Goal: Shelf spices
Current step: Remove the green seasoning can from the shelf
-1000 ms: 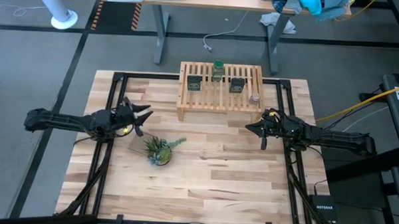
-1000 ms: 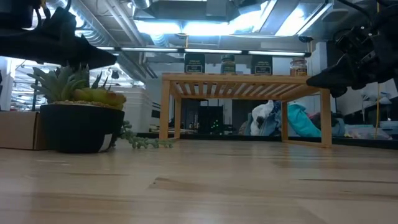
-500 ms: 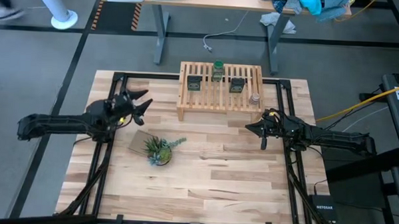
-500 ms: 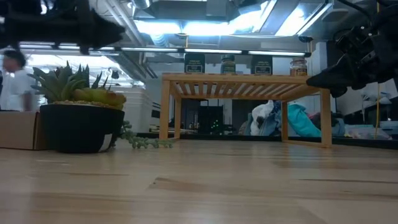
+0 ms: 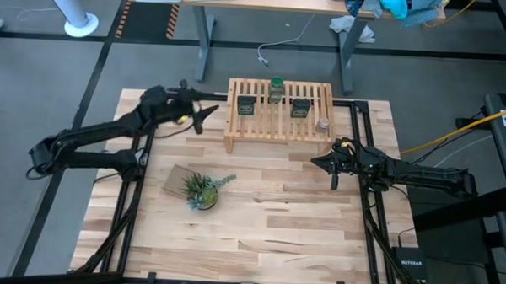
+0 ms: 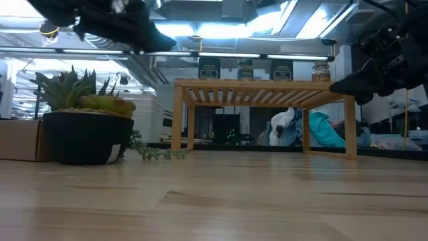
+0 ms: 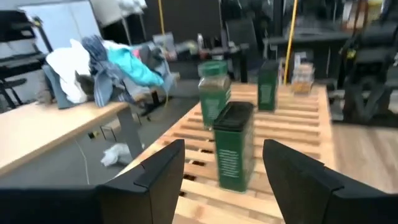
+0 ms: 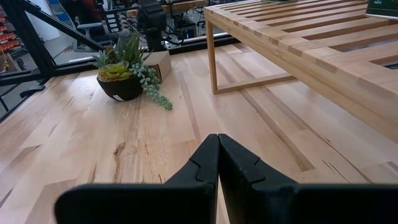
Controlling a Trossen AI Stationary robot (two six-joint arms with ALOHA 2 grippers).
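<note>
The light-wood slatted shelf (image 5: 279, 130) stands at the table's far side. All the spices stand upright on its top: a dark tin (image 5: 247, 106), a green-capped jar (image 5: 276, 90), a second dark tin (image 5: 301, 107) and a tiny pale jar (image 5: 323, 125). My left gripper (image 5: 205, 113) is open and hovers just off the shelf's left end. In the left wrist view its fingers (image 7: 163, 171) stand either side of the near tin (image 7: 234, 146), short of it. My right gripper (image 5: 315, 164) is shut and waits in front of the shelf's right end.
A potted spiky plant (image 5: 202, 191) with a trailing stem stands on the table left of centre, beside a cardboard box (image 5: 174, 180). A black frame (image 5: 145, 100) borders the table's left and right sides. Bare tabletop (image 5: 276, 219) lies in front of the shelf.
My left arm has swung from beside the plant toward the table's far edge and rightward, up to the shelf's left end, turning to face the spices; its fingers stay open. The spices have not moved.
</note>
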